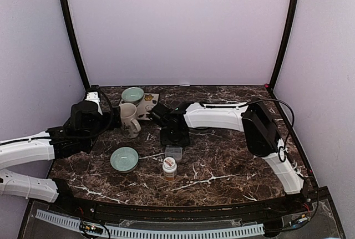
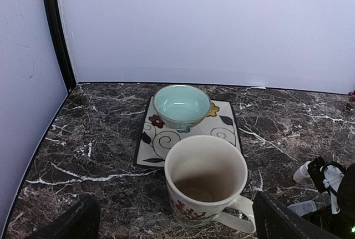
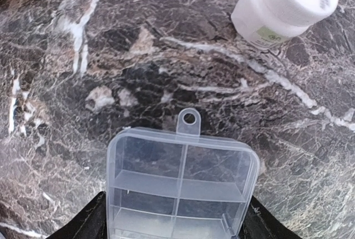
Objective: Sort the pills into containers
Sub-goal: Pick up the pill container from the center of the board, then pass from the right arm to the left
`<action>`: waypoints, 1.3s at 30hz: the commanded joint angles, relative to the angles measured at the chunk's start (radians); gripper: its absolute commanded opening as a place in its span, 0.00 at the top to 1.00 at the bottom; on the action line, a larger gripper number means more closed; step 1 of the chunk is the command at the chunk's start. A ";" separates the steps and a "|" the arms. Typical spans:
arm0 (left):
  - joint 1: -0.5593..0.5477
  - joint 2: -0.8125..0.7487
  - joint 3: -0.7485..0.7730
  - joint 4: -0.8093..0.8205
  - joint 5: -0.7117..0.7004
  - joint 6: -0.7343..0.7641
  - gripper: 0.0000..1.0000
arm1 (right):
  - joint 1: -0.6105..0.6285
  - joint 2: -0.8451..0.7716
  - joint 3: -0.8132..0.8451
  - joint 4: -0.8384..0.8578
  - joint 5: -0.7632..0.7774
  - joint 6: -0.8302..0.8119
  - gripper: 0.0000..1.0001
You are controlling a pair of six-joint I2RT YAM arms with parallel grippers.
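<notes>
The container is a small clear box with little compartments, its lid down, lying on the dark marble table. My right gripper has one black finger against each side of it. From above, the container lies just in front of that gripper. No pills show in any view. My left gripper is open, its fingers wide apart and held higher than a cream mug without touching it. In the top view the left gripper is at the left, beside the mug.
A white-capped pill bottle stands just in front of the container, and also shows as the bottle. A pale green bowl sits front left. Another green bowl rests on a patterned plate at the back. Purple walls enclose the table.
</notes>
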 commanded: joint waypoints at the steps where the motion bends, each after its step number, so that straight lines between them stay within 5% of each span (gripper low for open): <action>1: -0.006 0.010 -0.005 0.012 0.023 -0.013 0.01 | -0.005 -0.044 -0.101 0.081 -0.036 -0.005 0.41; 18: -0.006 -0.047 -0.053 0.200 0.482 0.156 0.01 | -0.018 -0.342 -0.175 0.366 -0.060 -0.107 0.46; 31: -0.036 0.103 -0.003 0.381 0.729 0.168 0.01 | -0.019 -0.500 -0.327 0.519 -0.116 -0.060 0.45; 39: -0.058 0.198 0.076 0.340 0.839 0.176 0.01 | -0.022 -0.528 -0.369 0.571 -0.133 -0.040 0.45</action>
